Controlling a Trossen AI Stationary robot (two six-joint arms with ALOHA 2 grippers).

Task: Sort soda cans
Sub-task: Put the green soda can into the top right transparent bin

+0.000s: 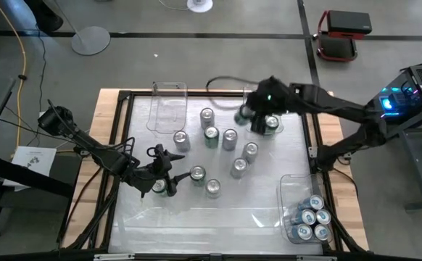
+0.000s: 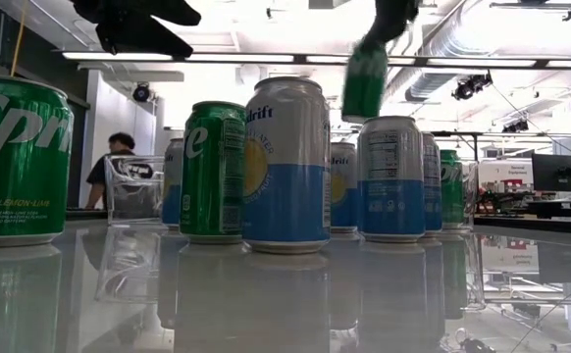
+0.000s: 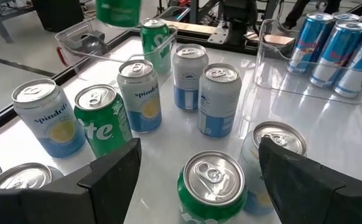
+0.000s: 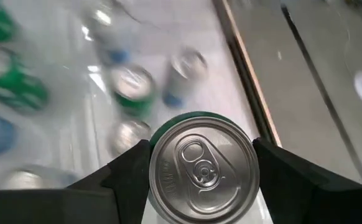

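Above table, right claw [image 4: 201,163] gripping green can [image 4: 203,168]

two dark jointed arms, black cabling, broad matte-black gripper fingers [image 3: 109,180]

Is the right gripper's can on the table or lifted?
Lifted: the low view shows the green can hanging above the standing cans, between the right gripper's fingers.

The right gripper [image 1: 264,120] hangs raised over the table's far side, fingers clamped. The left gripper [image 1: 164,183] is raised near the front-left, fingers spread wide.
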